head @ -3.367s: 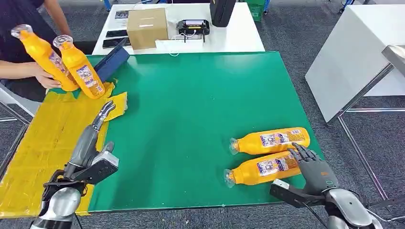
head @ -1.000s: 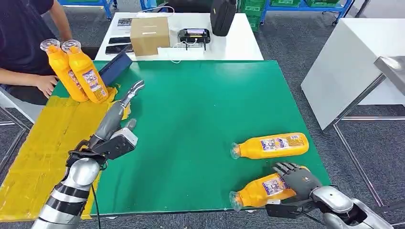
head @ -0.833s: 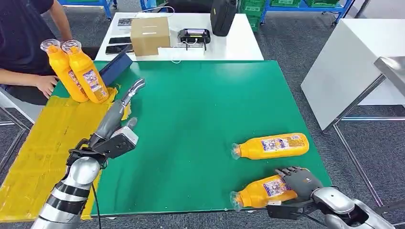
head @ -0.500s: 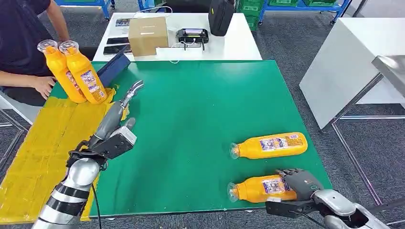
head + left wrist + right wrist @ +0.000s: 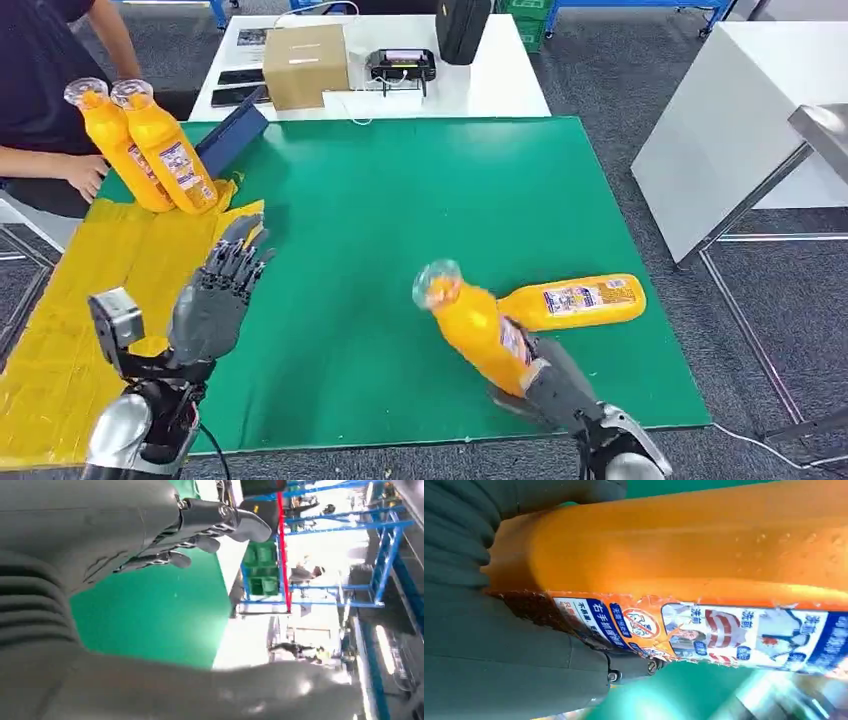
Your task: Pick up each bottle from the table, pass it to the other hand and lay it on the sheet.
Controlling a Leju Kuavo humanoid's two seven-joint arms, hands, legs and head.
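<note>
Head view is showing the right hand (image 5: 553,385) gripping a tall orange plastic bottle (image 5: 478,330) by its lower body and holding it tilted in the air above the green table mat (image 5: 400,200), with the clear cap pointing up and toward the left side. Right wrist view is showing the same bottle (image 5: 704,560) very close, its printed label facing the camera, and the grey fingers (image 5: 499,650) are wrapping around its base. A second orange plastic bottle (image 5: 570,301) is lying on its side on the mat, just behind the lifted one, cap toward the left.

The left hand (image 5: 215,300) is standing raised over the border between the mat and the yellow sheet (image 5: 80,300), its fingers spread apart and holding nothing (the left wrist view is also showing the fingers (image 5: 200,530) apart over the green surface). Two more orange bottles (image 5: 140,145) are leaning at the far end of the yellow sheet, near a person's hand (image 5: 85,175). A brown cardboard box (image 5: 305,63) is sitting on the white table (image 5: 500,90) behind.
</note>
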